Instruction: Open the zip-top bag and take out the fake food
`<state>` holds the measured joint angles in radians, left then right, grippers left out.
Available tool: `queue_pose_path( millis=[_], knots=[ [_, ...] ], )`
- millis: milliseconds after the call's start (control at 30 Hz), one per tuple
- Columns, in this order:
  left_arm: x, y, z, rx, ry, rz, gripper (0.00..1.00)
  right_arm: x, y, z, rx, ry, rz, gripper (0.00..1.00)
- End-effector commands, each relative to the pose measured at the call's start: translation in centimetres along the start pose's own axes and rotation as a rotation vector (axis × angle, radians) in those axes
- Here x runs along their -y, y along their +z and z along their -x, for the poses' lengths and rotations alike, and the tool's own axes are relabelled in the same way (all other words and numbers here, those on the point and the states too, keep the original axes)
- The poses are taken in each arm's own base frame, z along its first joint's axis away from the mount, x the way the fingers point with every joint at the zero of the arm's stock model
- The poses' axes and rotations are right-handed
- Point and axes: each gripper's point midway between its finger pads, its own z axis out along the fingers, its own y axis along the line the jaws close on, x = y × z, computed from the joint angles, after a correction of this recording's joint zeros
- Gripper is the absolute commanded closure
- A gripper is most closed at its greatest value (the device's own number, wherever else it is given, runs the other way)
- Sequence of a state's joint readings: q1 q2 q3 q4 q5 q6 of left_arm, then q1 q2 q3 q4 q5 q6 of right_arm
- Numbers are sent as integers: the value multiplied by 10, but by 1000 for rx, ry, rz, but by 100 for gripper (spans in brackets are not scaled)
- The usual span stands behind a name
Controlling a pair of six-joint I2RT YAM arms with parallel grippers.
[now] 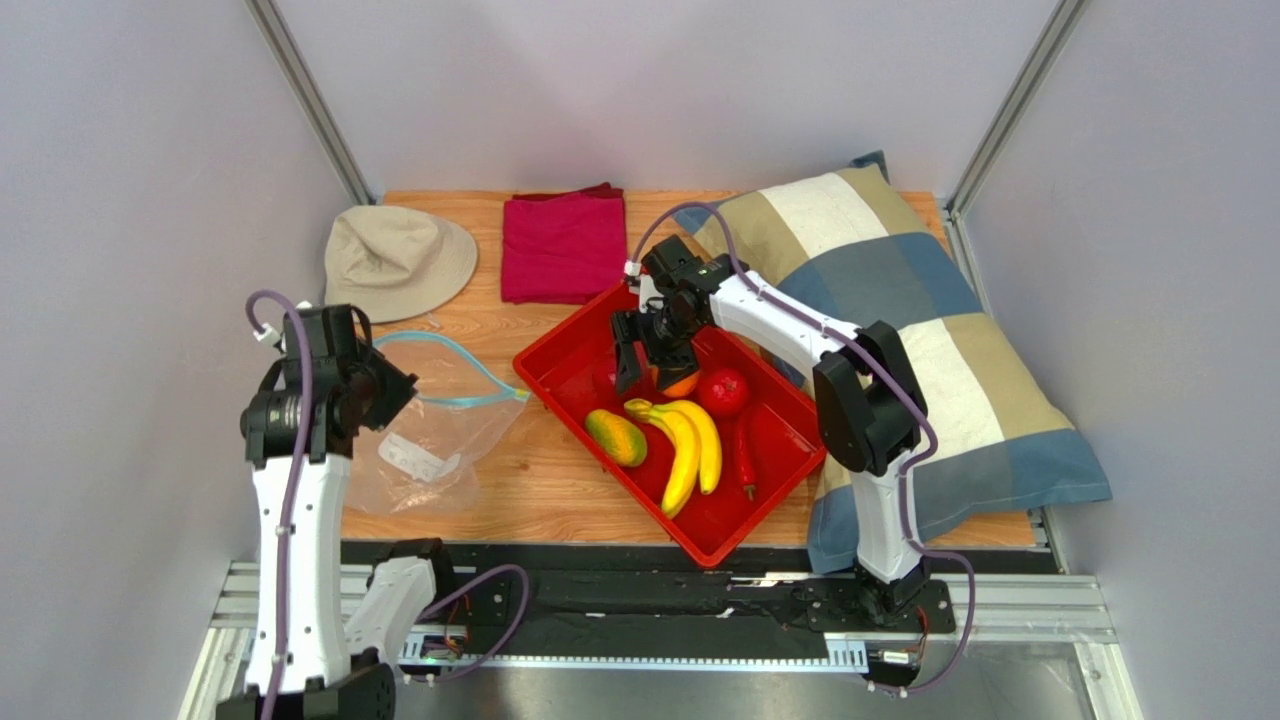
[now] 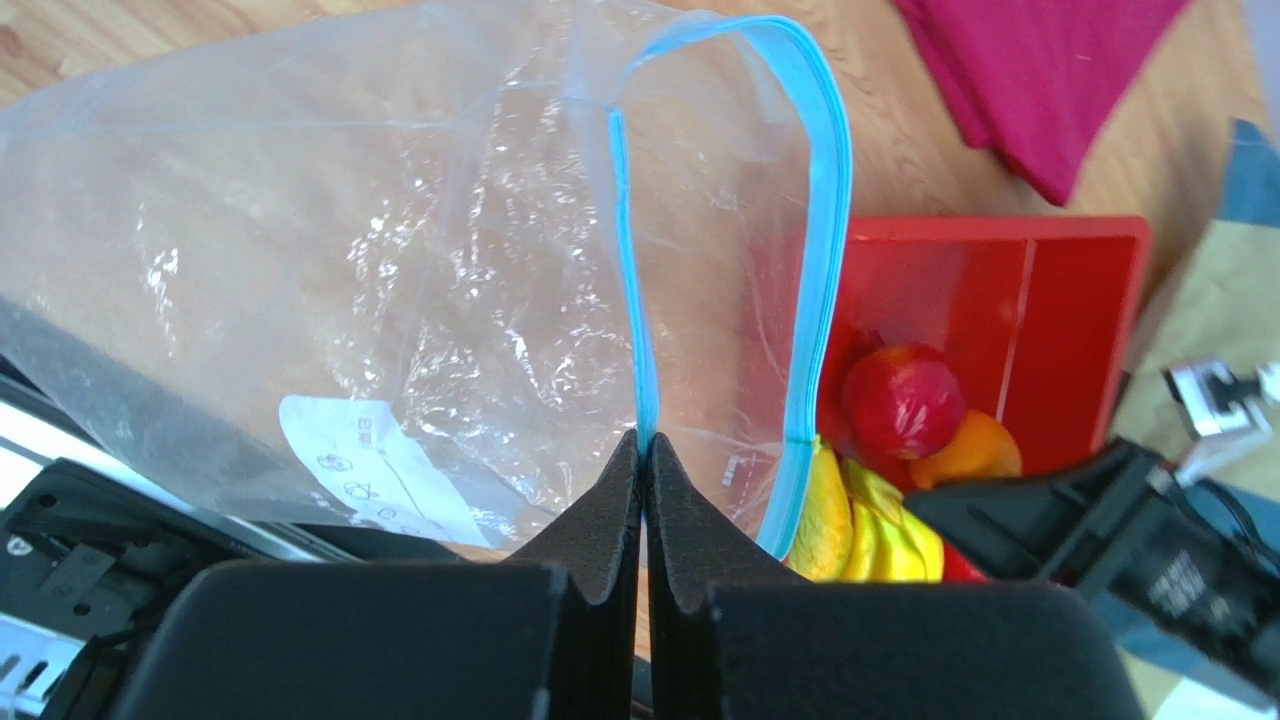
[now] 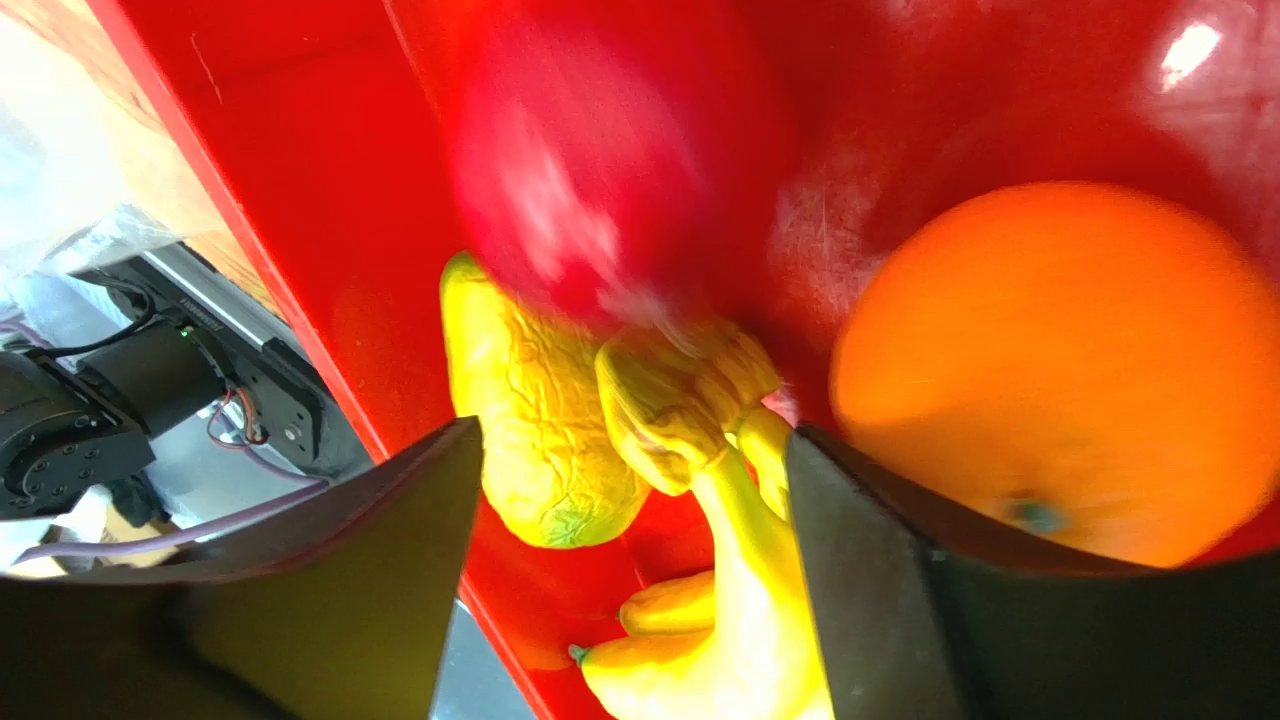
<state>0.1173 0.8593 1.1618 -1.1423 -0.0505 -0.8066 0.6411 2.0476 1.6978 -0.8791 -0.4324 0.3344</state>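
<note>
The clear zip-top bag [image 1: 436, 438] lies on the wooden table with its mouth gaping. My left gripper [image 2: 643, 446] is shut on its blue zip strip [image 2: 628, 270]; a white label [image 2: 376, 473] shows through the plastic. The fake food lies in the red tray [image 1: 579, 368]: mango [image 1: 616, 437], banana bunch [image 1: 685, 444], apple [image 1: 723, 392], chilli [image 1: 747, 458] and orange [image 3: 1052, 360]. Over the tray's far end, my right gripper [image 3: 631, 495] stands open and holds nothing, with the orange just beside one finger. The apple [image 3: 616, 165] is blurred in the right wrist view.
A beige hat [image 1: 398, 258] and a folded magenta cloth [image 1: 564, 245] lie at the back of the table. A large patchwork pillow [image 1: 917, 323] fills the right side, against the tray. Grey walls close in on both sides.
</note>
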Motion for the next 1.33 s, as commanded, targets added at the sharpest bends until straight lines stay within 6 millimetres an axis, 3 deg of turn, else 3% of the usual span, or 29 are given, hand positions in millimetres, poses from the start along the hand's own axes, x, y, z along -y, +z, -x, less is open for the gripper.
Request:
queue_pose_path(
  millis=[0,33,67,200,300,333,367,400,533,567,633,667,700,767,800,867,933,967,1000,1067,1133,1167,1300],
  knots=[
    [6,20,24,32,-54,77,100,-13,-20,25,97,-77,-10,15],
    [8,29,28,20,-55,109,98,-14,-20,26,104,-80,-12,12],
    [9,32,31,13,-54,125,81,-12,-20,26,106,-79,-21,9],
    [30,37,50,-21,-19,134,68,-12,-31,28,138,-94,-41,4],
    [48,25,68,8,26,133,59,-13,-47,30,179,-104,-71,0],
    [51,22,68,22,68,137,38,-18,-62,30,213,-115,-71,0],
    [52,18,66,25,84,135,6,-16,-70,31,236,-117,-92,0],
    [54,15,64,28,95,129,1,-18,-79,30,253,-119,-98,0],
    [74,-8,39,20,165,3,1,-22,-123,19,344,-125,-137,0],
    [95,-16,23,11,233,-91,1,-23,-143,10,390,-124,-144,0],
    [114,-29,-4,-21,309,-220,1,-22,-161,-4,434,-81,-150,0],
    [133,-35,-11,-9,342,-306,1,-16,-177,-19,477,-62,-176,0],
    [149,-48,-40,-50,426,-403,1,-13,-189,-26,523,2,-186,0],
    [171,-65,-61,-59,514,-528,1,4,-214,-54,620,61,-239,0],
    [178,-80,-85,-89,591,-606,1,9,-222,-64,653,87,-246,0],
    [193,-99,-97,-81,640,-721,1,23,-240,-82,752,153,-272,0],
    [195,-118,-112,-106,690,-846,1,33,-267,-113,856,209,-261,0],
    [205,-130,-111,-88,668,-927,1,39,-277,-122,897,224,-274,0],
    [199,-137,-113,-85,662,-983,1,42,-289,-140,944,234,-251,0],
    [206,-160,-113,-66,624,-1132,1,48,-298,-153,994,275,-242,0],
    [196,-170,-115,-45,600,-1232,1,49,-308,-166,1028,290,-212,0],
    [202,-183,-108,4,561,-1304,1,46,-310,-168,1035,295,-192,0],
    [191,-199,-100,62,487,-1409,1,44,-329,-173,1104,327,-159,0]
  ],
)
